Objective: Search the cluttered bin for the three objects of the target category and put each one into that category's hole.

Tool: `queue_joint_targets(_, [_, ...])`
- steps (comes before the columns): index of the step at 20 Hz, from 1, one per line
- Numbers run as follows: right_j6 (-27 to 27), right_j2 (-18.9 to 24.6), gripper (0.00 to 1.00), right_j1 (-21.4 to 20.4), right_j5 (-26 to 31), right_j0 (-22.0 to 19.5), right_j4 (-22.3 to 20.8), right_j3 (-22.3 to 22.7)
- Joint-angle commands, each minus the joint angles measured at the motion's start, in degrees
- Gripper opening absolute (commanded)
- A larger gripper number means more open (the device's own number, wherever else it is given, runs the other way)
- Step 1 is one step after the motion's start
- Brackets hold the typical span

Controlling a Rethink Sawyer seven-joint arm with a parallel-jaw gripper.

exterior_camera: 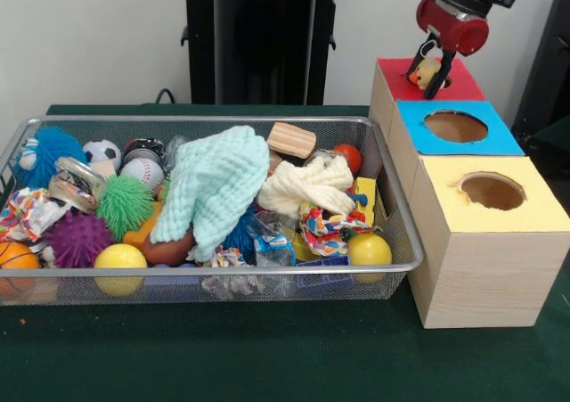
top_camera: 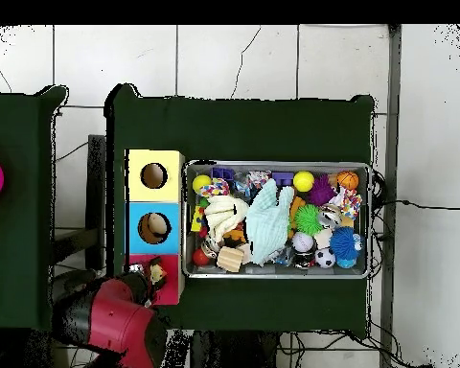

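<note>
Arm: red and black, reaching down from above. Tool (exterior_camera: 432, 70): pointed downward, black fingers (exterior_camera: 443, 74) closed around a small orange plush toy (exterior_camera: 428, 69).

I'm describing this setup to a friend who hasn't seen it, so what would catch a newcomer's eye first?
First, the gripper, shut on a small orange plush toy right above the red-surround hole of the farthest box in the front view. Next, the wire mesh bin beside the boxes, heaped with toys, a mint green cloth draped across its middle.

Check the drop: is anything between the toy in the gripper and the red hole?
Nothing visible is. The gripper holds the plush toy directly over the red hole, and no other object lies on the red box top.
</note>
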Motion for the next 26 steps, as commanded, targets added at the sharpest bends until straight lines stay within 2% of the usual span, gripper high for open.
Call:
queue_joint_targets(1, [29.35,2.50,1.00,14.46,9.94,4.64,8.18,-9.89])
queue_joint_targets(5, [33.74,1.35,1.00,16.92,11.32,5.96,9.04,-11.73])
queue_joint_targets(9, [33.36,2.06,1.00,15.43,12.16,5.11,7.81,-11.12])
queue_joint_targets(13, [27.95,4.50,1.00,9.09,16.21,1.85,4.61,-8.10])
queue_joint_targets(17, [22.23,4.19,1.00,0.11,25.17,-0.58,1.02,-5.02])
queue_joint_targets(19, [20.71,3.13,1.00,-3.10,30.96,-1.20,-1.59,-5.14])
queue_joint_targets(21, [20.00,2.70,1.00,-5.57,37.83,-2.44,-4.19,-6.24])
queue_joint_targets(24, [20.33,2.64,1.00,-7.64,45.16,-4.24,-6.47,-7.64])
queue_joint_targets(26, [20.04,2.61,1.00,-8.23,45.47,-4.80,-6.96,-7.43])
